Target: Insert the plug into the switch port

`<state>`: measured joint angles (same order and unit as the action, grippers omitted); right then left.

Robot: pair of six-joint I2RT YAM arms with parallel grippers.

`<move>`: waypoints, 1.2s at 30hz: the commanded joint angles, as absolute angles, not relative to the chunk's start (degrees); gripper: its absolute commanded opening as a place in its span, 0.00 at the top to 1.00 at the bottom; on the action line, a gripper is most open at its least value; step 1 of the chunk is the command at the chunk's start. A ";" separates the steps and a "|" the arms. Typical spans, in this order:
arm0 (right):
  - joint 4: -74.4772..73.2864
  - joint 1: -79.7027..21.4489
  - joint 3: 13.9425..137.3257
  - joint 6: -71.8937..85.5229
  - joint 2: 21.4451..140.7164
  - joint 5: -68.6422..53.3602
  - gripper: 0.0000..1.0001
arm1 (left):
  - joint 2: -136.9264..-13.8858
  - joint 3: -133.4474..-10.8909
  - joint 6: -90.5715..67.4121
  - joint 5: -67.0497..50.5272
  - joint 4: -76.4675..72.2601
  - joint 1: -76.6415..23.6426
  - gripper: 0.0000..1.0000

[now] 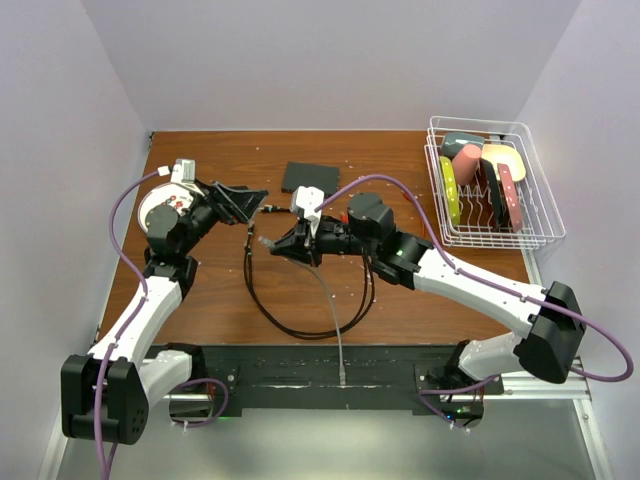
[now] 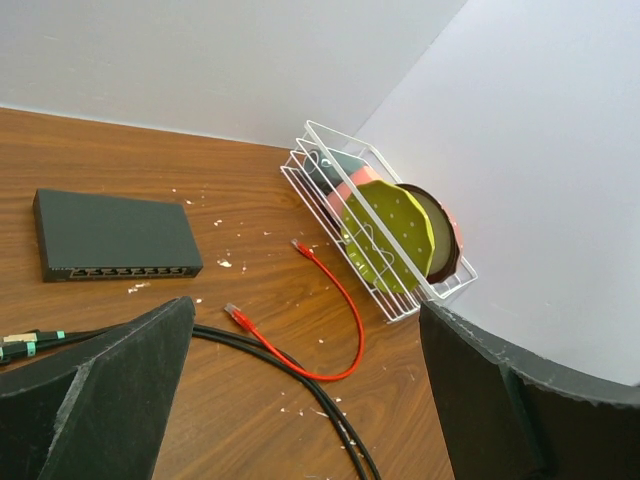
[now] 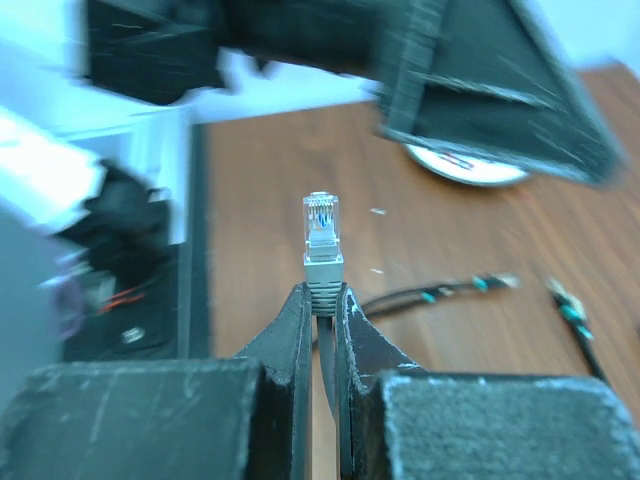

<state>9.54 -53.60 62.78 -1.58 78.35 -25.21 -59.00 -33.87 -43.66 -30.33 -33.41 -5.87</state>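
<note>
While right claw pinches plug, only left wrist shows switch ports

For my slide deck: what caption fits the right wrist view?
Right gripper clamped on the grey boot of a plug, its clear tip pointing away over the wooden table.

R wrist cam: bkgd all blurred. Can't make out the black shapes up top or the gear at L edge. White disc half hidden behind the shapes. Cable under the plug is hidden betw my right fingers.

L wrist cam: my left fingers cut off at btm edge. The ports on the switch are too small to tell apart.
</note>
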 commanded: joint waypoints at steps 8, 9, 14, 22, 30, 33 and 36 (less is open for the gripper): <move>6.15 -53.35 65.92 -2.46 74.36 -41.13 1.00 | -57.83 -33.40 -42.45 -31.20 -34.89 -4.92 0.00; 6.59 -53.35 65.92 -2.46 74.36 -42.18 1.00 | -57.75 -33.31 -42.45 -31.20 -34.89 -4.83 0.00; 8.35 -53.18 66.00 -0.79 74.35 -49.45 1.00 | -57.66 -33.14 -42.36 -31.20 -34.80 -4.83 0.00; 11.34 -52.73 68.02 4.04 75.50 -64.85 1.00 | -57.48 -33.05 -42.01 -31.20 -34.63 -4.66 0.00; 15.81 -52.65 67.85 7.82 73.65 -71.45 1.00 | -57.22 -32.96 -42.01 -31.20 -34.37 -4.66 0.00; 17.31 -52.73 67.76 9.31 73.48 -72.60 1.00 | -57.13 -32.96 -41.92 -31.11 -34.37 -4.57 0.00; 16.62 -52.65 67.94 9.32 73.57 -71.38 1.00 | -57.13 -33.13 -41.75 -31.29 -34.37 -4.57 0.00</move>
